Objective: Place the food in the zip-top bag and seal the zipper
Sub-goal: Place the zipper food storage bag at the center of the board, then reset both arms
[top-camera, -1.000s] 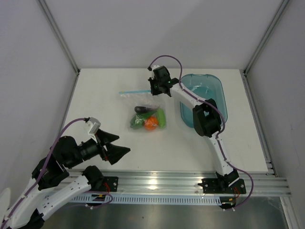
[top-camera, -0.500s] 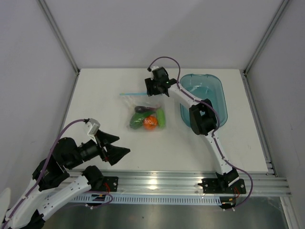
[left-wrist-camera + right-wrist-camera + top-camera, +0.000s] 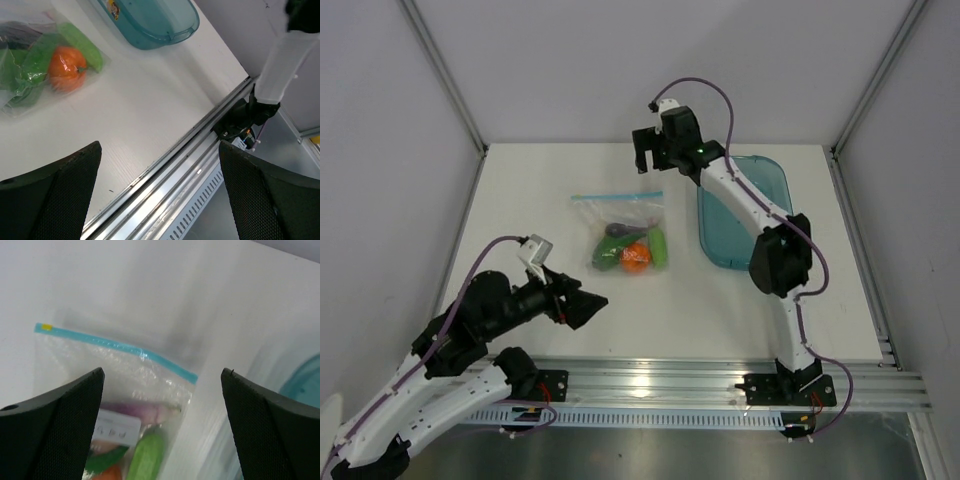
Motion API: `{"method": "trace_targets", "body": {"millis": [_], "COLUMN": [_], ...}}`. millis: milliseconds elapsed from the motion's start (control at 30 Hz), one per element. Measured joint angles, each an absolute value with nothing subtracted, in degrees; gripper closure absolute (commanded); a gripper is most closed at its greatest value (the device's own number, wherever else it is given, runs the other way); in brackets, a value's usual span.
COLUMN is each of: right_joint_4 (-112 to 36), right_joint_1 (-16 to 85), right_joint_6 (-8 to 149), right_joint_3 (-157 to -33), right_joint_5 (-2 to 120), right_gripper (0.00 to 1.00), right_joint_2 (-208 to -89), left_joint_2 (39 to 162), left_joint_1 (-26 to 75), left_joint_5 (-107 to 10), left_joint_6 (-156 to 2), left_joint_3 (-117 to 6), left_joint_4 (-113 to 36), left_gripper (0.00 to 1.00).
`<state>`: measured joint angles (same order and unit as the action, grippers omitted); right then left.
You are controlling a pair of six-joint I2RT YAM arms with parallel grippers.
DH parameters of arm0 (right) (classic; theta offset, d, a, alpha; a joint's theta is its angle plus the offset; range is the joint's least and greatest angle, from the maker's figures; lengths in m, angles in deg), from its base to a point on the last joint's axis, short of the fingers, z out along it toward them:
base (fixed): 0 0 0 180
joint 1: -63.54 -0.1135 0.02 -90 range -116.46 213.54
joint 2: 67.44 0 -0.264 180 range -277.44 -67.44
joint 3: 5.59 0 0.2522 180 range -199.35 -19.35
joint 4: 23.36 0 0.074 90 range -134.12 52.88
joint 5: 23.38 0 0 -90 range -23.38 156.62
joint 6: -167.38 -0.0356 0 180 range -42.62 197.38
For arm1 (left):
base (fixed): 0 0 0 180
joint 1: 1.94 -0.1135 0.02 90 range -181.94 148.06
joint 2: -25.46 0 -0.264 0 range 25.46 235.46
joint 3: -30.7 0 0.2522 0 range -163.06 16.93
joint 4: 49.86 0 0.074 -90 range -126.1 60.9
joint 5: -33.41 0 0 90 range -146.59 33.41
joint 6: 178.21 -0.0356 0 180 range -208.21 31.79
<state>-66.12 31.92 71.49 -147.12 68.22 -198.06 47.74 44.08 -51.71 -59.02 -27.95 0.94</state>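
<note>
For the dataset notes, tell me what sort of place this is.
Probably a robot lab test cell: a white table boxed in by plain panel walls, a left arm and right arm bolted to an aluminium rail, and toy vegetables in a zip-top bag.

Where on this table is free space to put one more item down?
Free: the far left part of the table, from its left edge to the zip-top bag; also the near right corner, between the blue tray and the front rail. Crowded: the strip between bag and tray, and the far edge below the right gripper.
</note>
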Motion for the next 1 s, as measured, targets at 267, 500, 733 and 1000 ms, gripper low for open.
{"method": "trace_targets", "body": {"millis": [267, 500, 733, 1000], "right_joint_4": [-61.4, -56.5, -45.1, -40.6], "right_joint_1": [31.2, 24.1, 18.9, 13.8], "right_joint_6": [67.0, 63.8, 57.4, 49.5], "right_joint_3": [-116.4, -82.7, -51.9, -29.3], "right_joint_5": [71.9, 78.9, 78.5, 80.6], "right_gripper": [0.01, 0.01, 0.0, 0.01], "right_joint_2": [-168.1, -142.3, -109.2, -77.7], "left_joint_2": [56.6, 53.8, 45.8, 34.3], "left_joint_1": [40.7, 35.0, 34.9, 34.9], "left_joint_5": [-52.3, -45.0, -39.8, -37.9], "left_joint_6": [-59.0, -54.4, -49.1, -46.5], "left_joint_3": [-25.0, -8.0, 5.3, 12.6], "left_joint_4": [-8.0, -29.4, -45.0, -54.2], "left_gripper": [0.0, 0.0, 0.01, 0.01]}}
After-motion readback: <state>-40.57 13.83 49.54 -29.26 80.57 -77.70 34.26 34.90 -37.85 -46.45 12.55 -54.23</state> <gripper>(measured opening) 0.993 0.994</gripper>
